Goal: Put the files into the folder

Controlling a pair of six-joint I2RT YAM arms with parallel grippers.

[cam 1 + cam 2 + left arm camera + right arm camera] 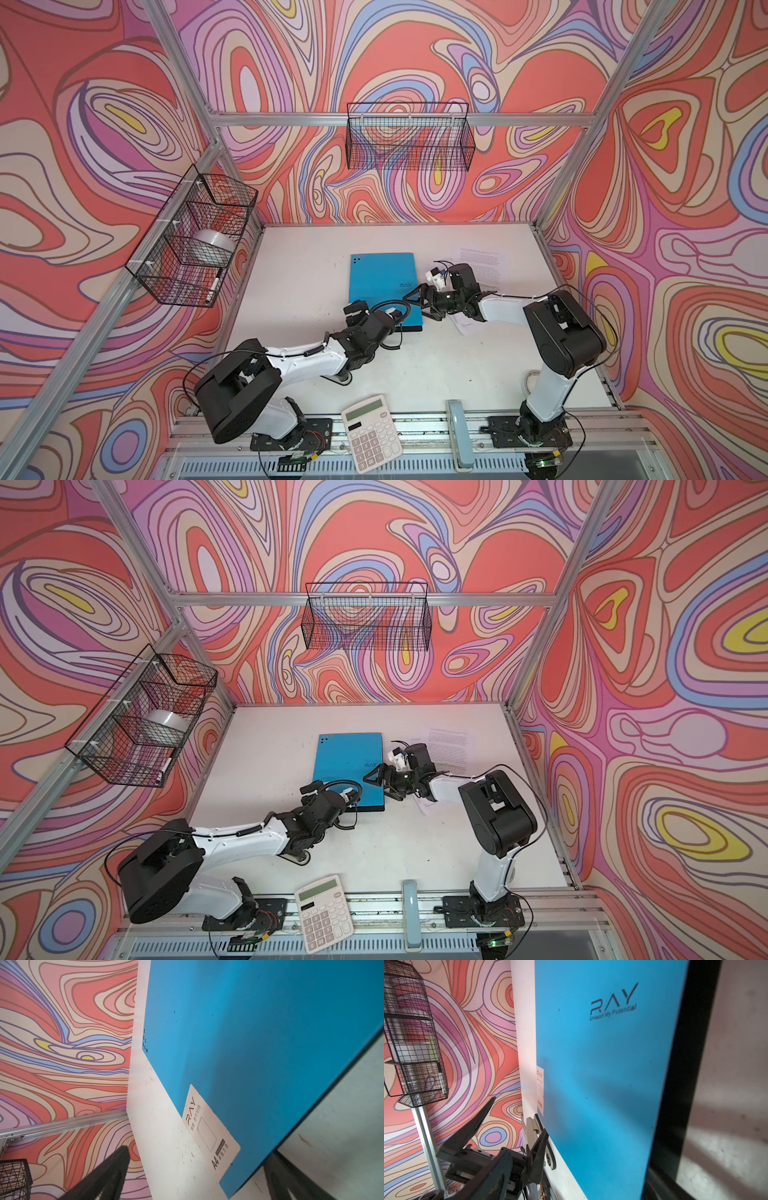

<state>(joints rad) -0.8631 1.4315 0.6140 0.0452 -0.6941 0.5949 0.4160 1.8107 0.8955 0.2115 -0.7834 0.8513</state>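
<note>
Patience at the edge is what this step seems to call for: the folder (382, 286) lies shut, or nearly so, in the middle of the table (299, 291), so its cover (349, 762) has to come up before any sheet goes in. Both grippers stand at its near end, jaws spread wide, nothing held. The left gripper (356, 311) sits at the near left corner, and the left wrist view has that corner lying between its fingers (108, 1174). The right gripper (420, 306) stands at the near right corner; whether a pad touches the folder I cannot tell. Best, I judge, to catch the cover alone, pinch lightly and swing it over slowly while the other gripper pins the back, since so thin a folder will probably slide. The files (484, 259) rest just right of the folder, partly hidden under the right arm (498, 309), which should lift clear without dragging them.

The folder is bright blue, thin and flat, with dark "RAY" lettering (614, 999) toward its right side, a white label (209, 1128) overhanging its left edge near the left gripper and a black strip (409, 328) along its near edge. The files are white with fine black print.
</note>
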